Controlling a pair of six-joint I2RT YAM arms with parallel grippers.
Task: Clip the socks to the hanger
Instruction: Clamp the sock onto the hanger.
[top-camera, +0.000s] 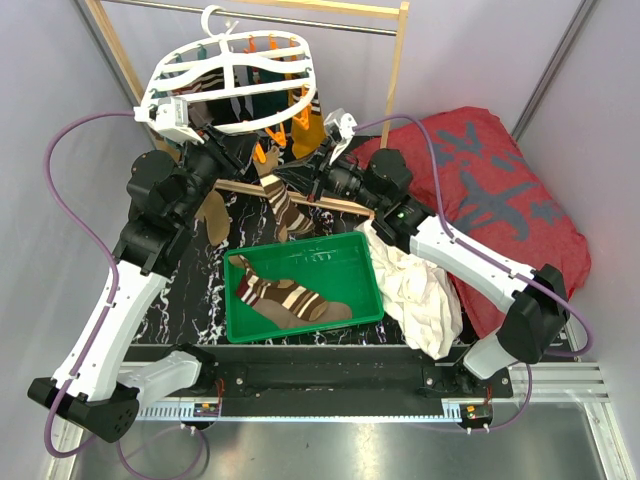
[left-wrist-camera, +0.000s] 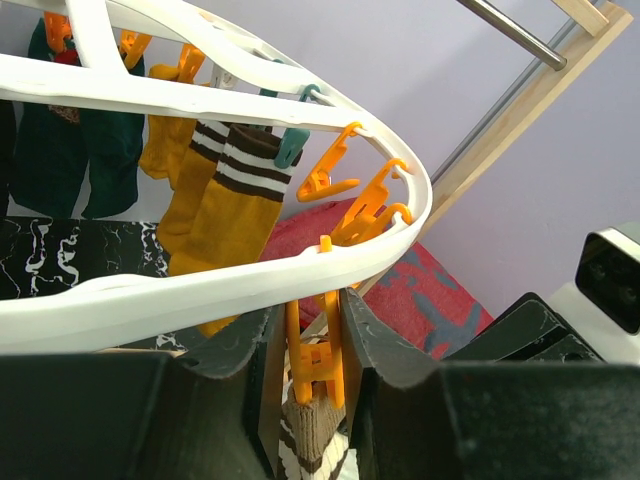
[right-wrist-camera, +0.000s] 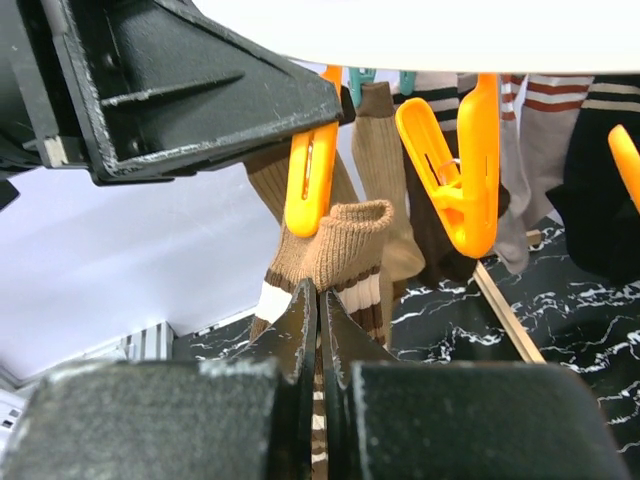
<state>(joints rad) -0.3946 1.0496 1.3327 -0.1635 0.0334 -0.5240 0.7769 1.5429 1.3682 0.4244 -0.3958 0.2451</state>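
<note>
The hanger (top-camera: 235, 75) is seen hung by its hook at the rod (top-camera: 330, 22) of the rack (top-camera: 395, 70), above the far side of the tabletop (top-camera: 190, 280). Mustard socks (left-wrist-camera: 235, 210) with cream and dark bands are already clipped under its far rim, and darker socks are hung beyond them. The left jaws are clamped on an orange clip (left-wrist-camera: 315, 360) that hangs from the near rim of the hanger. The right jaws are pressed together on a brown sock (right-wrist-camera: 335, 245), gripped just below its ribbed cuff and held upright. The cuff is raised to the lower end of that clip and touches it; whether it is already pinched by the clip cannot be told. A second orange clip is hung free just beside it. A striped sock (top-camera: 290, 300) is laid flat in the green tray (top-camera: 330, 265) on the near part of the tabletop. A white cloth (top-camera: 420, 290) is bunched against the tray's right side, with the red cushion (top-camera: 500, 170) behind it.
</note>
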